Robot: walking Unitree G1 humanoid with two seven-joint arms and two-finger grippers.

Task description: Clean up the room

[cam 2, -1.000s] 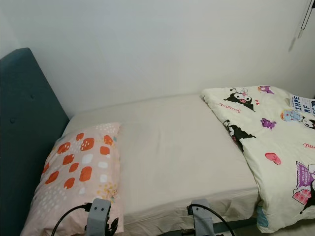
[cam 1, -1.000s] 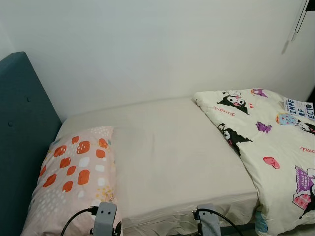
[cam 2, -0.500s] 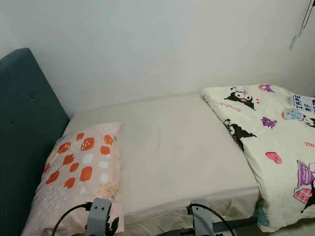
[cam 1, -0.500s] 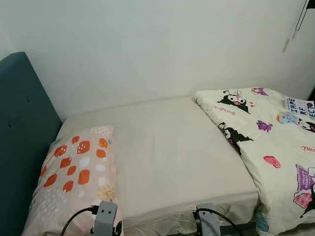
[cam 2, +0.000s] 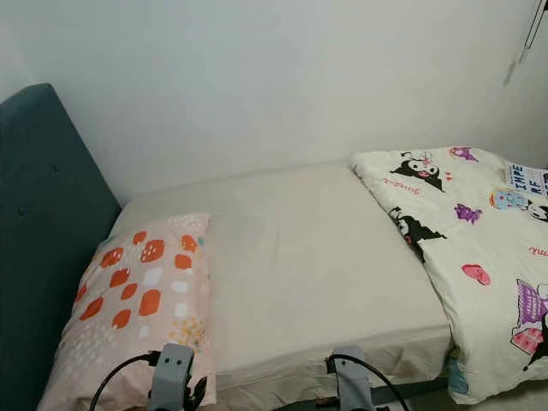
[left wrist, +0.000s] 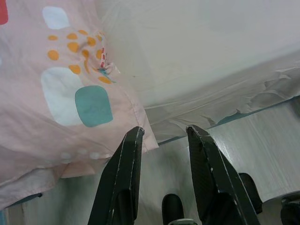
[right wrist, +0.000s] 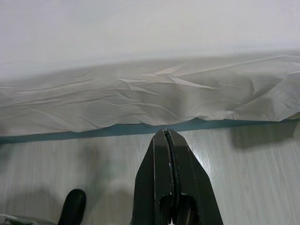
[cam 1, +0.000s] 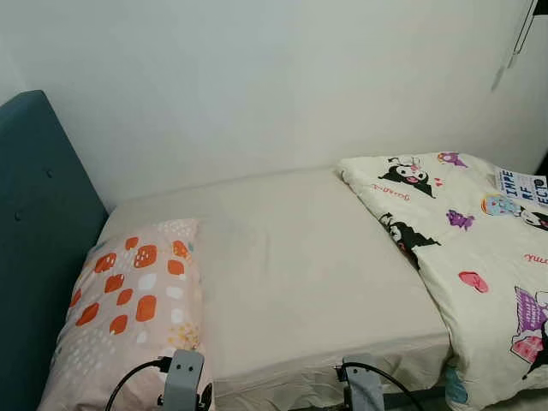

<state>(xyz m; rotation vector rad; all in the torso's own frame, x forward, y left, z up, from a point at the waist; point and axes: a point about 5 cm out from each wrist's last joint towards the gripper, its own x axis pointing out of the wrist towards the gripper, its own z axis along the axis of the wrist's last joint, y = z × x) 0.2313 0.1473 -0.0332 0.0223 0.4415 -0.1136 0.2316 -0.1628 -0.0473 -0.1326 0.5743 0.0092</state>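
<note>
Cream sheet covers the bed (cam 1: 300, 274), its middle bare up to the wall. A pink spotted pillow (cam 1: 133, 308) lies by the teal headboard (cam 1: 38, 231); a cartoon-print duvet (cam 1: 462, 248) is spread over the far end. The left gripper (left wrist: 161, 133), fingers spread, hangs just off the pillow's corner; the right gripper (right wrist: 166, 133), fingers pressed together, hovers over pale floor (right wrist: 262, 178) beside the bed's hanging sheet edge.

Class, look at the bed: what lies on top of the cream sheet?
A patterned pillow lies by the teal headboard; a cartoon-print quilt covers the far end. What is under the quilt is hidden.
</note>
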